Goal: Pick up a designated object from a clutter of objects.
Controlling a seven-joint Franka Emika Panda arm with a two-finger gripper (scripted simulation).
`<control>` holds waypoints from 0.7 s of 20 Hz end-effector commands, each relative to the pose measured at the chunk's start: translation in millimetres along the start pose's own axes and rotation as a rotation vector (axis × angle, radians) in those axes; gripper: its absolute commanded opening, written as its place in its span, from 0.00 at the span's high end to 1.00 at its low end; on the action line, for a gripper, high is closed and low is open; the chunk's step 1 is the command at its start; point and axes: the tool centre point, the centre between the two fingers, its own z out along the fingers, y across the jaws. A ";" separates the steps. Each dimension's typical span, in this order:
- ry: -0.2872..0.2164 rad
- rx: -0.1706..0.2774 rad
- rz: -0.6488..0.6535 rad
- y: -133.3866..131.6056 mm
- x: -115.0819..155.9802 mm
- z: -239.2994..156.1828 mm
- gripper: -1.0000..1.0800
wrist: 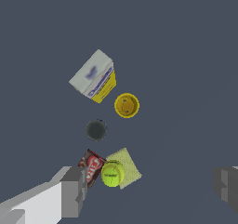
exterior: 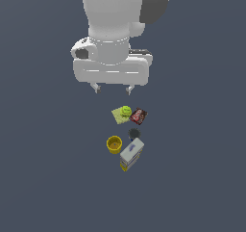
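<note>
I work in a bare simulated scene: one flat, featureless dark blue-grey surface [exterior: 48, 178], evenly lit, with blocky rendered items scattered on it.

No text, brand, number or sign can be read in either view. The carton [wrist: 93, 76] carries small blue-purple marks on its white-grey top and a blue-purple band along its side, too blurred to resolve into letters. The red-black packet [wrist: 91, 167] bears a pale, logo-like shape on its red face; in the wrist view it suggests lettering, but no character can be made out. The green ball [wrist: 112, 174] shows a faint darker mark on its surface, also illegible.
</note>
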 end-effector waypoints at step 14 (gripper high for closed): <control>0.005 0.011 -0.015 -18.2 -6.6 -10.5 0.04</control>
